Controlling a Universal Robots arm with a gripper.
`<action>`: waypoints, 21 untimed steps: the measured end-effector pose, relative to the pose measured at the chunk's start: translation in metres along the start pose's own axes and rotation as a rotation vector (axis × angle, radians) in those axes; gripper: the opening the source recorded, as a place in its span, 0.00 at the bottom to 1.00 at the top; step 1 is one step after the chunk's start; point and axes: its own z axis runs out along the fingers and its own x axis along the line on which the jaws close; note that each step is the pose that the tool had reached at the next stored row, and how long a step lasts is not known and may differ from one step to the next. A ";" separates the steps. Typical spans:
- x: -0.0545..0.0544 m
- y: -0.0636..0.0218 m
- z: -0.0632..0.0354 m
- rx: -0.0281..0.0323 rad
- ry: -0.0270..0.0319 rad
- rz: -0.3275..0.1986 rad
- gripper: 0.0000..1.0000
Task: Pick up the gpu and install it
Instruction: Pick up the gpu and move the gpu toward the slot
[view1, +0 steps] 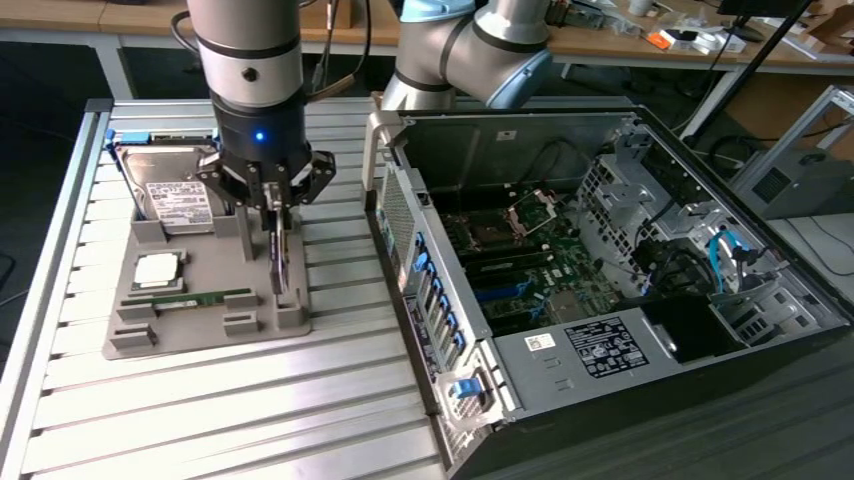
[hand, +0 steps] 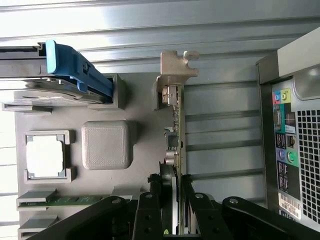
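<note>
I am watching the gripper (view1: 275, 222) hanging straight down over a gray tray (view1: 200, 335). The tray is lying on the slatted table (view1: 267, 420), just beside the open case (view1: 561, 130).

The gpu (view1: 279, 262) is standing on its thin edge along the tray's edge nearest the case. The gripper is sitting right on top of it. In the wrist view, I am seeing the fingers (hand: 156, 200) pressing on the two flat sides of the card, one on each side. So they are closed on the gpu and gripping it. The card's bottom is sitting down at the tray, and I cannot tell if it is lifting out of its slot.

The silver bracket (hand: 177, 64) at the card's end is sticking out past the tray's edge, over the table.

Other parts are resting in the tray. A hard drive (view1: 167, 195) is sitting at the tray's far corner on the exterior view's left. A square chip (view1: 156, 268) is lying by the tray's edge away from the case. A thin RAM stick (view1: 200, 298) is lying just beside the chip, toward the tray's near edge. A plain gray block (hand: 107, 145) is sitting between the chip and the gpu.
</note>
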 end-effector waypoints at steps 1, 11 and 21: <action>0.000 0.0000 -0.0002 -0.0001 -0.0001 0.000 0.27; 0.000 0.0002 -0.0039 0.0002 0.0002 0.000 0.27; 0.000 0.0003 -0.0070 0.0000 0.0001 0.000 0.27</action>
